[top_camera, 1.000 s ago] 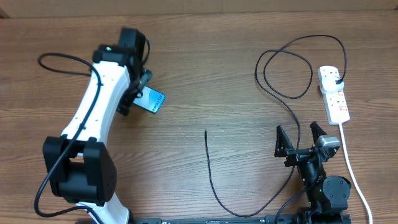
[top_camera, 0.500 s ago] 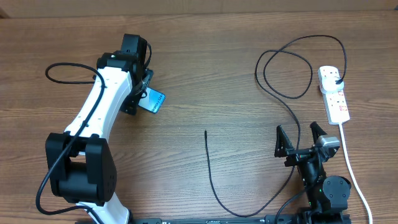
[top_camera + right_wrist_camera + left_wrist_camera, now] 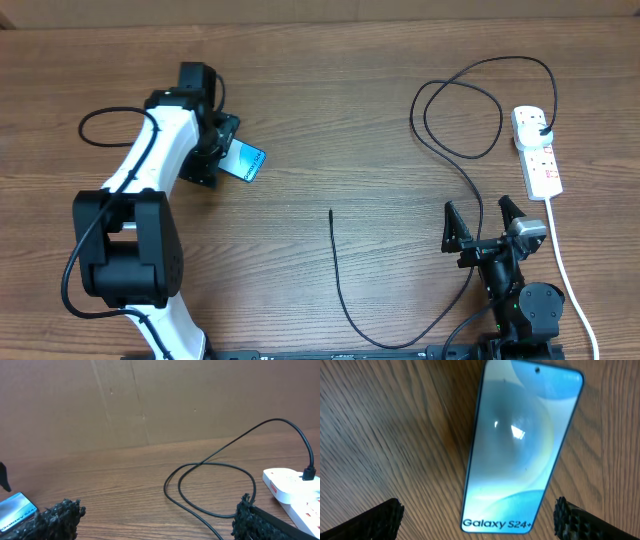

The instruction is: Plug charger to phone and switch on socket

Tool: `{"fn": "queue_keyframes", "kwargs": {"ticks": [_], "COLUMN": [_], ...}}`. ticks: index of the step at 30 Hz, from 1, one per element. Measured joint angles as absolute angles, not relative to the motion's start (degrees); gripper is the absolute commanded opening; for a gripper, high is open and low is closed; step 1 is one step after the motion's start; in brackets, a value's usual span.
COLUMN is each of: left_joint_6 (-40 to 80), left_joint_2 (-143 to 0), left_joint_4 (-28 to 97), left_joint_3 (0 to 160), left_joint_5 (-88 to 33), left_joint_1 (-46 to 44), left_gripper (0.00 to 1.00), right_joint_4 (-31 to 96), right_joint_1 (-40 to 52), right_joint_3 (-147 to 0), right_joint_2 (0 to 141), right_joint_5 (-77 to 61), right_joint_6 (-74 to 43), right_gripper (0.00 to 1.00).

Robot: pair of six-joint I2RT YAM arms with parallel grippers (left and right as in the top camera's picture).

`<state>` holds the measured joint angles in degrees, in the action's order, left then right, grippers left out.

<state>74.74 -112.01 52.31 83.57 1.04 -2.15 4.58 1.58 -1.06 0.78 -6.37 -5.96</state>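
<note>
The phone (image 3: 520, 445) lies at ten o'clock on the counter (image 3: 330, 120), beneath my released left jaws; my right jaws gape at four o'clock.

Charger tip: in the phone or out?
Out. The charger ends in a free tip on bare table, well apart from the phone; its plug sits in the socket.

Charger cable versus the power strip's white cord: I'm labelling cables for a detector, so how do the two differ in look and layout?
The charger is black and thin; the white cord is thicker. The charger loops and sweeps across the table to a free tip; the white cord runs almost straight toward the near edge. Both join the power strip and lie on the table.
</note>
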Motion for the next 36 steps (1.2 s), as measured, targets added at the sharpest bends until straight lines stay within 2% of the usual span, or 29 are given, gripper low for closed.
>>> {"fn": "queue_keyframes", "kwargs": {"ticks": [13,36], "left_joint_6": [69.5,70.1], "left_joint_2": [-112.0,-115.5], "left_joint_4": [50.1,50.4], "left_joint_3": [83.5,83.9], "left_joint_5": [0.1,-3.8], "left_joint_1": [-1.4,-1.4], "left_gripper": [1.0,1.0], "right_joint_4": [4.6,4.6], "right_joint_1": [1.6,1.6], "right_joint_3": [-1.1,-1.1], "right_joint_2": [0.8,0.8], "right_joint_5": [-6.3,-6.4], "right_joint_6": [-5.9,-6.0], "right_gripper": [1.0,1.0]}}
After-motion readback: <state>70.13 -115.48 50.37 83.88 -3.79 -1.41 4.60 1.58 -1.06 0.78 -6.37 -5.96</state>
